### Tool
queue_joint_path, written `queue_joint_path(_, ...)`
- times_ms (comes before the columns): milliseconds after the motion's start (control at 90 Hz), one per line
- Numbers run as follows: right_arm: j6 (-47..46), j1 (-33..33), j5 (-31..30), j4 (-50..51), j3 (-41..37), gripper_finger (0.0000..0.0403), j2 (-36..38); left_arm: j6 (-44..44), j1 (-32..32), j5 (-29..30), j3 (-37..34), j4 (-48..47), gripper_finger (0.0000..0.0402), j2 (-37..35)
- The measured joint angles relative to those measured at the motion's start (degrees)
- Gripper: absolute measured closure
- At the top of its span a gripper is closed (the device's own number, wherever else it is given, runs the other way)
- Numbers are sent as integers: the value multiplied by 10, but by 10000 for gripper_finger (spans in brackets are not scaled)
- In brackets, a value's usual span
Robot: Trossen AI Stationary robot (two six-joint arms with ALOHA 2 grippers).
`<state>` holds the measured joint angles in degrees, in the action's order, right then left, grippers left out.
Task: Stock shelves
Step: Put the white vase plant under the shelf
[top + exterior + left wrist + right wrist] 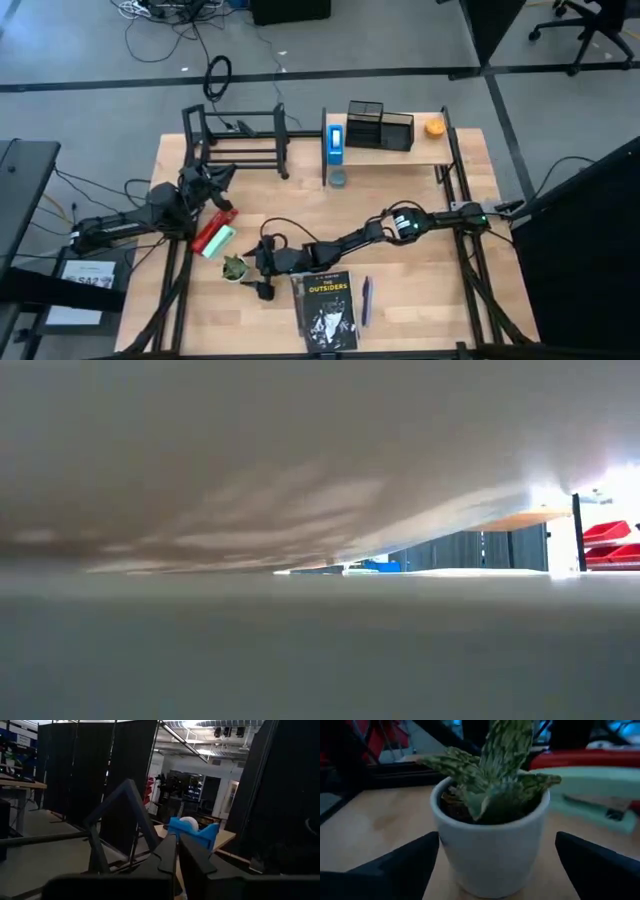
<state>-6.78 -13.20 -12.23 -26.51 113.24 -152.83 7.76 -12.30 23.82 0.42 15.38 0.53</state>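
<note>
I've got the right gripper (248,270) down low at about 7 o'clock from table centre, fingers (405,857) spread wide either side of the little potted plant (490,815) but not touching the white pot yet; nothing held. Left gripper (222,178) is parked up by the black rack (235,140) at 11 o'clock; fingers (170,857) look pinched together, nothing in them. The wood shelf (395,150) sits at 1 o'clock, already carrying a blue tape dispenser and a mesh organizer (380,127). My take: push a touch further so the pads land mid-pot, below the rim; close gently and evenly; lift straight so the leaves don't snag the stapler (215,238) just beside it.
</note>
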Motion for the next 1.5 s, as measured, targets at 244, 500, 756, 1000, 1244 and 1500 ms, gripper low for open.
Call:
queue_joint_path(244, 20, 8, 14, -1, 0, 30, 0, 0, 0, 0, 0, 0, 401, 0)
queue_joint_path(500, 41, 10, 44, -7, 0, 29, 0, 0, 0, 0, 0, 0, 401, 0)
queue_joint_path(756, 45, 10, 44, -20, 0, 29, 0, 189, 0, -37, 0, 20, 401, 0)
queue_joint_path(1000, 45, 10, 44, -54, -1, 30, 1, 291, 0, -113, 0, 15, 401, 0)
queue_joint_path(1244, 53, 25, 46, -45, -1, 30, 1, 269, 0, -151, 0, 14, 401, 0)
queue_joint_path(1500, 107, 34, 121, -56, -1, 30, -5, 268, 0, -151, 0, 14, 401, 0)
